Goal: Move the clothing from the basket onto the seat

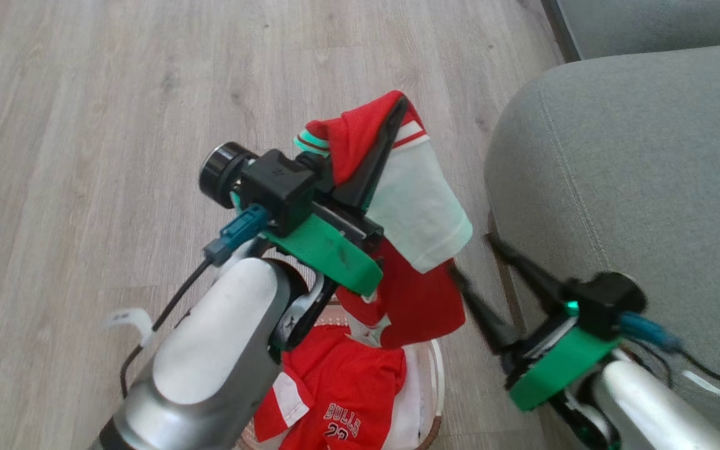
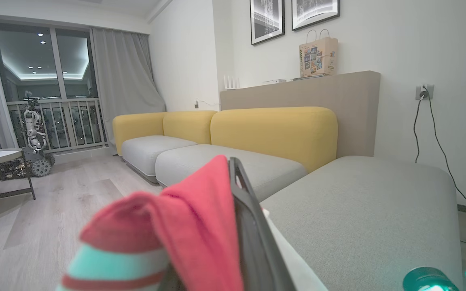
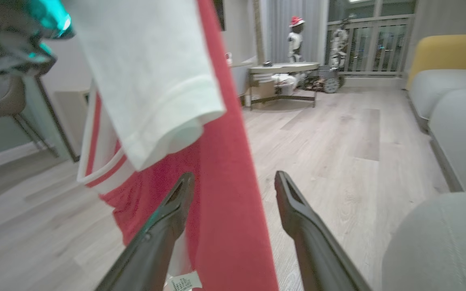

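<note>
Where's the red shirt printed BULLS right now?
In the head view, the red BULLS jersey lies in the cream plastic basket at the bottom centre, below the red-and-white garment hanging from the left gripper.

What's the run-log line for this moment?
left gripper: shut on red garment, held above basket | right gripper: open, near garment | BULLS jersey: in basket | seat: beside basket

The basket [image 1: 439, 381] is largely hidden under clothing [image 1: 338, 378].
</note>
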Controlling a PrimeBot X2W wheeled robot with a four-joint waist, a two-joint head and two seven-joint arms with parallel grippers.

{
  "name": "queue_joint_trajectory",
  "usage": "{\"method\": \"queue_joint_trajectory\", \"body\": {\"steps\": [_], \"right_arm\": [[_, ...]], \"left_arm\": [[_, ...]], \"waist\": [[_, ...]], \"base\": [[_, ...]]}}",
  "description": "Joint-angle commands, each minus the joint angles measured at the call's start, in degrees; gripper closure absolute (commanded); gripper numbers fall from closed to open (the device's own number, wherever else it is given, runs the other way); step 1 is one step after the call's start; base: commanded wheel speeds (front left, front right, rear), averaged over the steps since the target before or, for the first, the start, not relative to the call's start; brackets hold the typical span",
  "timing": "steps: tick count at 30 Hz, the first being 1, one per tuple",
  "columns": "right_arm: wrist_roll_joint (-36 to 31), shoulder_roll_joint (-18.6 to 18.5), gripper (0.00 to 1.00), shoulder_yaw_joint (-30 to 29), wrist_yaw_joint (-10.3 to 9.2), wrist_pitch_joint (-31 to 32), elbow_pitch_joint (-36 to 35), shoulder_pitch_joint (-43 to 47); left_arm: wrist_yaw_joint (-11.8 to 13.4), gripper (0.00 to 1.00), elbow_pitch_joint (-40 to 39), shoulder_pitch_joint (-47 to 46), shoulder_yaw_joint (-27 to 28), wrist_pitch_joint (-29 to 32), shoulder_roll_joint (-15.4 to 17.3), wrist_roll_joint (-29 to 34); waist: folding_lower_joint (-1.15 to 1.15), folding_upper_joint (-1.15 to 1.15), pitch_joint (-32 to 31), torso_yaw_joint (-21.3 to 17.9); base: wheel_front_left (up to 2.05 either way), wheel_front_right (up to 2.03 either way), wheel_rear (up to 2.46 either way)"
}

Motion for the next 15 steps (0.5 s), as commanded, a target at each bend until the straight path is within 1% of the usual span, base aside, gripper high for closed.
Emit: {"method": "queue_joint_trajectory", "body": {"steps": [1, 4, 6, 10, 15], "right_arm": [[-0.9, -1.2, 0.00, 3.3, -0.01, -0.4, 0.0, -3.5], [-1.1, -1.2, 0.00, 8.0, -0.01, -0.4, 4.0, -7.3], [-1.2, -0.8, 0.00, 10.0, -0.01, -0.4, 6.6, -9.5], [-1.2, 0.2, 0.00, 11.0, -0.01, -0.4, 11.6, -12.5], [-1.0, 1.3, 0.00, 10.8, -0.01, -0.4, 16.9, -14.7]], "left_arm": [[-0.3, 1.00, -1.5, -4.7, 1.5, 0.1, 0.3, -0.2], [-0.5, 1.00, -1.0, -5.0, 0.6, 0.0, -0.2, -0.3], [-0.6, 1.00, -0.8, -5.3, 0.0, -0.1, -0.4, -0.3], [-1.2, 1.00, -0.7, -5.8, -1.6, 0.2, -1.0, -0.7], [-1.9, 1.00, -0.9, -6.2, -3.6, 0.6, -1.6, -1.3]], "waist": [[0.00, 0.00, -0.2, 0.4], [0.00, 0.00, -0.5, 1.1], [0.00, 0.00, -0.6, 1.7], [0.00, 0.00, -0.8, 3.2], [0.00, 0.00, -1.2, 5.1]], "base": [[0.00, 0.00, 0.00], [0.00, 0.00, 0.00], [0.00, 0.00, 0.00], [0.00, 0.00, 0.00], [0.00, 0.00, 0.00]]}}
